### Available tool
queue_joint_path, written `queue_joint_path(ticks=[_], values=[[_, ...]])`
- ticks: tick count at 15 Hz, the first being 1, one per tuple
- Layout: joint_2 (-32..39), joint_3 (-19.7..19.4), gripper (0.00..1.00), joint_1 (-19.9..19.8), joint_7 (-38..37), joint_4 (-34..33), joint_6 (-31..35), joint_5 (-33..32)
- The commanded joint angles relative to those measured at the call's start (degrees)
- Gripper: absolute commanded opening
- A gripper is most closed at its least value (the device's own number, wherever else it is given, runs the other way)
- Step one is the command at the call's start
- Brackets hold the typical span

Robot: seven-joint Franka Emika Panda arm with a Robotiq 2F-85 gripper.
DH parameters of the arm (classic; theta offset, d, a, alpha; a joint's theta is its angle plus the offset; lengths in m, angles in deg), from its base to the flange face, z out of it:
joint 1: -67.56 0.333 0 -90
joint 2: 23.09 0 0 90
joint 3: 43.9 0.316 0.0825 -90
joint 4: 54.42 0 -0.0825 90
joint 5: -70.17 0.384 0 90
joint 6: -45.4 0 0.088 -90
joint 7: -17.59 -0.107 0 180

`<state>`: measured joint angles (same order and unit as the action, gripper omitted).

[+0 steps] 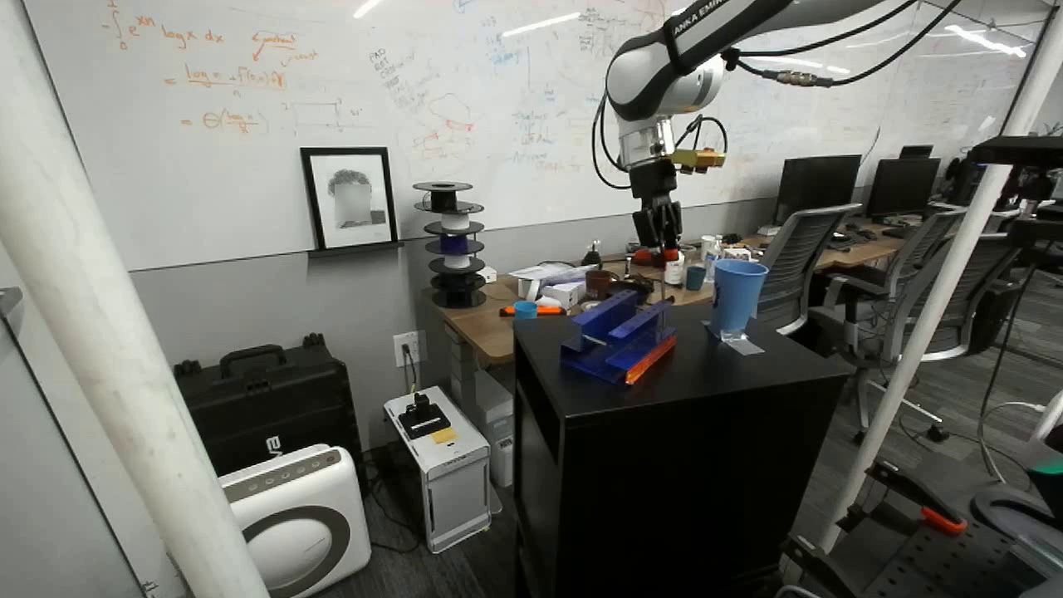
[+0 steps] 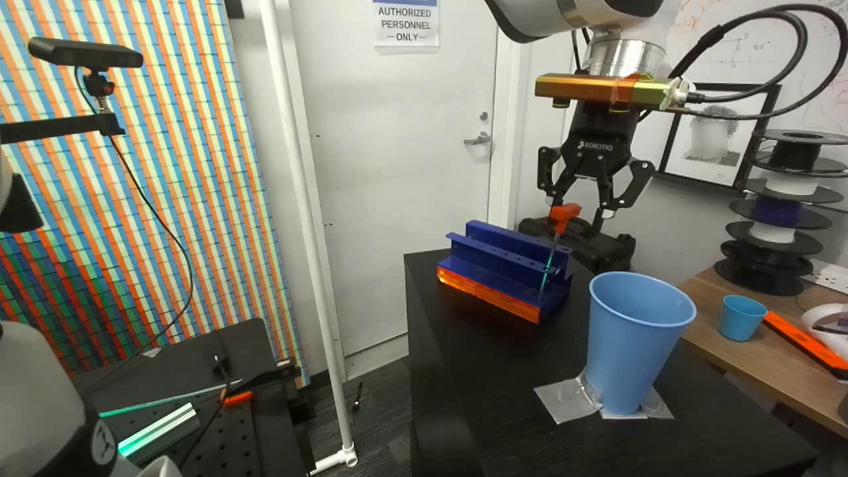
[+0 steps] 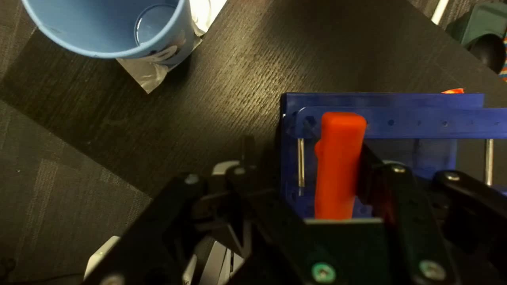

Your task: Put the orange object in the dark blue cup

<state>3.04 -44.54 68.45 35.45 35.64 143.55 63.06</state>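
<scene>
The orange object is the handle of a thin-shafted tool [image 2: 563, 215]. Its shaft stands nearly upright at the cup-side end of a low dark blue holder [image 2: 507, 255]. The handle also shows in the wrist view [image 3: 340, 166]. The cup is a tall blue tumbler [image 2: 633, 351], upright and taped to the black cabinet top; its wall also shows in the wrist view [image 3: 180, 35]. My gripper [image 2: 578, 213] is open above the holder, fingers at handle height. The handle lies close beside one finger, and the other finger stands apart; I cannot tell whether it touches.
The holder and cup share the black cabinet top [image 1: 706, 365]. An orange strip [image 2: 490, 295] runs along the holder's side. Behind is a wooden desk [image 1: 490, 328] with a small blue cup [image 2: 742, 317], spools and clutter. A white pole [image 1: 930, 291] stands beside the cabinet.
</scene>
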Motion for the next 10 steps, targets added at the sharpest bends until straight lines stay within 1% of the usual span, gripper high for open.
queue_joint_path(ticks=[1,3,4,5,6,7,10], values=[[2.40,0.75,0.27,-0.05,-0.38,-3.43,-2.13,-2.34],[1.96,0.94,0.12,0.05,-0.28,-2.72,-1.81,-2.95],[1.64,1.01,0.09,0.12,-0.31,-2.48,-1.77,-3.36],[1.17,1.07,0.08,0.13,-0.21,-2.27,-1.89,-3.77],[0.70,1.07,0.08,0.16,-0.25,-2.15,-2.05,-4.19],[0.10,1.08,0.11,0.15,-0.17,-2.00,-2.33,-4.63],[-2.29,1.24,0.12,0.13,0.31,-1.27,-3.47,-5.30]])
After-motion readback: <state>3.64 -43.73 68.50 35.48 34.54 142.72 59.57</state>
